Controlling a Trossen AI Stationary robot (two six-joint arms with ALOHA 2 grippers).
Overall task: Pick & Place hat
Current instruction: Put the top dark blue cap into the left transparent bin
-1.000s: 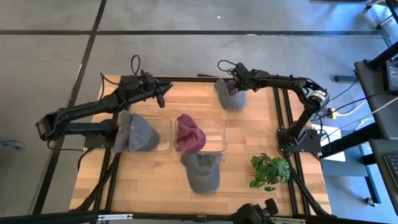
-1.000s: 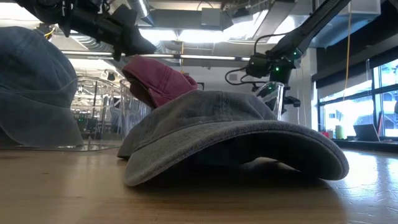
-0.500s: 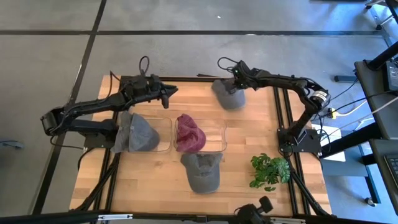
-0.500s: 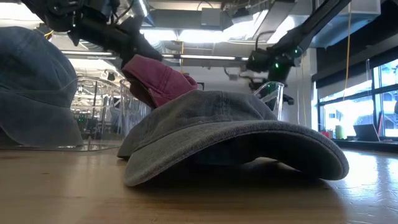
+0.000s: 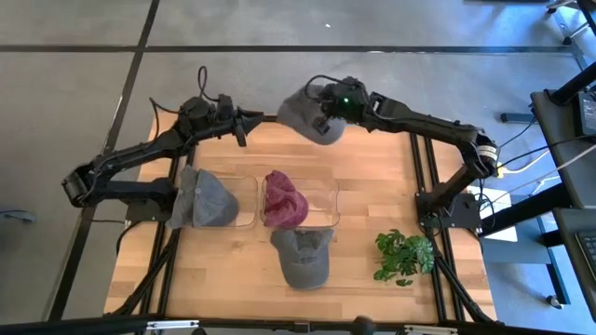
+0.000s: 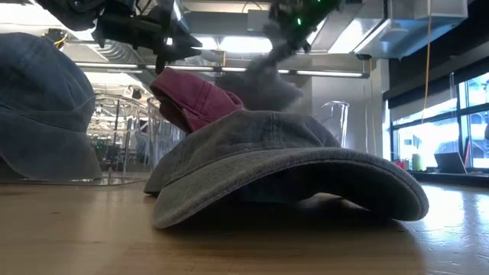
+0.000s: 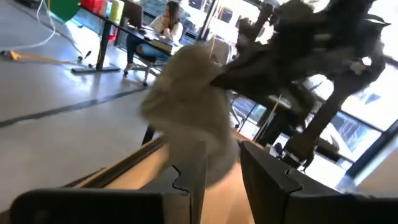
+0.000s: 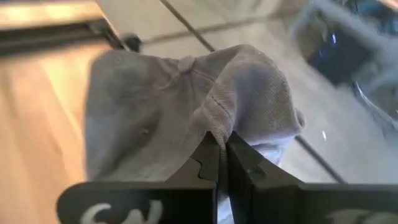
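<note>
A light grey hat [image 5: 303, 116] hangs in the air over the table's far edge, with my right gripper [image 5: 324, 113] shut on it. The low view shows the hat [image 6: 260, 84] above the other hats. My left gripper [image 5: 263, 118] points level at the hat from the left, open, with its fingers [image 7: 193, 177] close to the hat's hanging side [image 7: 193, 124]. My right gripper pinches a raised fold of the hat's crown [image 8: 219, 121] between its two fingers. It comes slanting down from the table's right side. The hat is lifted clear of the table and hangs slack below and ahead of the fingers. Whether my left gripper touches the hat, I cannot tell.
Two clear bins stand mid-table. The left one [image 5: 244, 186] holds a blue-grey hat [image 5: 203, 200] and the middle one [image 5: 326, 191] a maroon hat [image 5: 284, 200]. A grey hat [image 5: 303, 258] lies near the front edge, and a small green plant [image 5: 405, 256] stands at the right.
My right gripper has risen and swung toward the table's left, rolling as it went. The light grey hat it holds has been lifted clear off the far right of the table. My left gripper has moved a little toward the far edge and has rolled.
</note>
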